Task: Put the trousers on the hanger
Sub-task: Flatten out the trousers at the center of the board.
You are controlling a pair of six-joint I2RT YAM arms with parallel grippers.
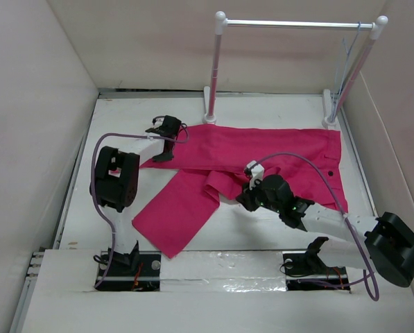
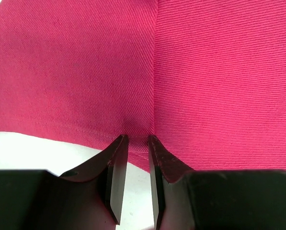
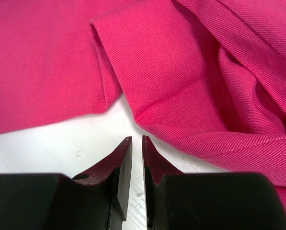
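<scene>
Trousers (image 1: 276, 149) run left-to-right across mid-frame, waistband toward the hanger (image 1: 346, 62) at upper right, right gripper (image 3: 137, 139) nearer it; both it and left gripper (image 2: 138, 136) barely parted, pinching nothing.

Matt woven cloth with fine diagonal twill ribs across the trousers (image 1: 262, 156), soft at the folds. Hard black plastic on the fingers (image 2: 116, 177) of the left hand (image 2: 138, 138), smooth and glossy, tinged with pink reflections. Smooth white surface (image 1: 262, 222), faintly shiny. Bright bare metal on the rack's bar (image 1: 297, 24) and poles; glossy white joints. Thin pale wire for the hanger (image 1: 345, 62).
</scene>
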